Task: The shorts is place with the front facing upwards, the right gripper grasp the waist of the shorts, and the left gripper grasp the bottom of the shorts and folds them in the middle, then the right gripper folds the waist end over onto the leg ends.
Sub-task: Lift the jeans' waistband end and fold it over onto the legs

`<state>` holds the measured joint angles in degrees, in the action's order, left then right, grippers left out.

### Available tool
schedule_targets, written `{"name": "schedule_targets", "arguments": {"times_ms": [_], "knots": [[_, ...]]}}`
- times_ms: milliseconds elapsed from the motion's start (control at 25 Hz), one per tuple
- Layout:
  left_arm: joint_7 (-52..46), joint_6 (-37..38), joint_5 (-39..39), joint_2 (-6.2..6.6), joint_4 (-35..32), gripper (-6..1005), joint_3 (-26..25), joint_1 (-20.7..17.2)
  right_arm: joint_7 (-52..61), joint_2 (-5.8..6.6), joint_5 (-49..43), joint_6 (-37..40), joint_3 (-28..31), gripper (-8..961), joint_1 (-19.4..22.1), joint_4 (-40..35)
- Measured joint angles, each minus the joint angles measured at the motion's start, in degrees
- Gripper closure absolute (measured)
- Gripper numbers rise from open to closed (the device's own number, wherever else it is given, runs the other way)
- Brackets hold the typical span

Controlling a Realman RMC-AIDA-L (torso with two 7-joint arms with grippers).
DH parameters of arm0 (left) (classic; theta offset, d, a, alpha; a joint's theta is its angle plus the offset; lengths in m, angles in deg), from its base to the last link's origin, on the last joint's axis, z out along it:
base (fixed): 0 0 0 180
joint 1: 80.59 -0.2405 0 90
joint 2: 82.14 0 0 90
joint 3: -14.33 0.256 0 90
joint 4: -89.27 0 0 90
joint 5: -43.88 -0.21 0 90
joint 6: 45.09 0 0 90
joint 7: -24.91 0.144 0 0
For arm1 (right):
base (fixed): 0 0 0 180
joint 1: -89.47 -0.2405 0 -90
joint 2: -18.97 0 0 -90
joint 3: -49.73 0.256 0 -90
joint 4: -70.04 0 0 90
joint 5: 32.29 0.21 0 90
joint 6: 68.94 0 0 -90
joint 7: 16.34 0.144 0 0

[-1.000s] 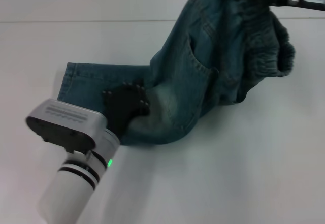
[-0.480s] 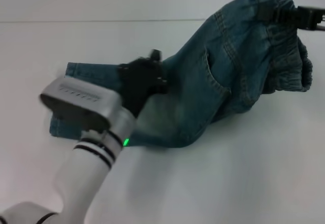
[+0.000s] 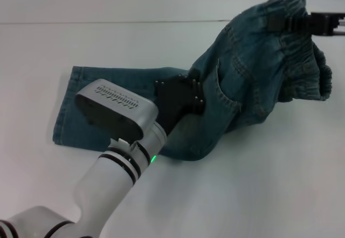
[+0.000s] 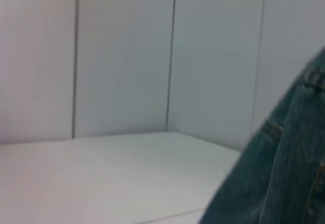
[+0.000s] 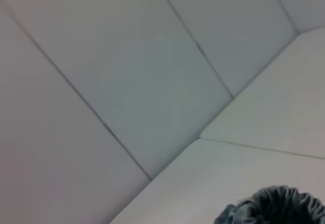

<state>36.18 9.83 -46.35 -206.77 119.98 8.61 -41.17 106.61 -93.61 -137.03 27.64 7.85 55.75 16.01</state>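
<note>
White desk: our right claw clamps the shorts waist aloft; leg ends lie beyond our left claw, grip unclear.

left gripper: black claw, silver-grey wrist, green light, white arm with black rings
right gripper: black claw

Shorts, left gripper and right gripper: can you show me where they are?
shorts (image 3: 253, 70), head view, pocket panel of the lifted part.
left gripper (image 3: 180, 99), head view, black claw on the denim.
right gripper (image 3: 280, 22), head view, fingers pinching the waistband.
</note>
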Motion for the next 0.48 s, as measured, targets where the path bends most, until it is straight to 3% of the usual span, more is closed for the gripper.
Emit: {"name": "schedule_targets", "arguments": {"times_ms": [240, 480], "knots": [[-0.02, -1.61, -0.08, 0.0, 0.72, 999, 0.27, 0.95, 1.94, 0.8, -2.13, 1.73, -0.14, 848, -5.89, -0.18], [-0.02, -2.14, -2.43, 0.0, 1.44, 999, 0.08, 0.73, 1.85, -0.48, -11.11, -1.04, -0.14, 848, -13.56, 0.16]]}}
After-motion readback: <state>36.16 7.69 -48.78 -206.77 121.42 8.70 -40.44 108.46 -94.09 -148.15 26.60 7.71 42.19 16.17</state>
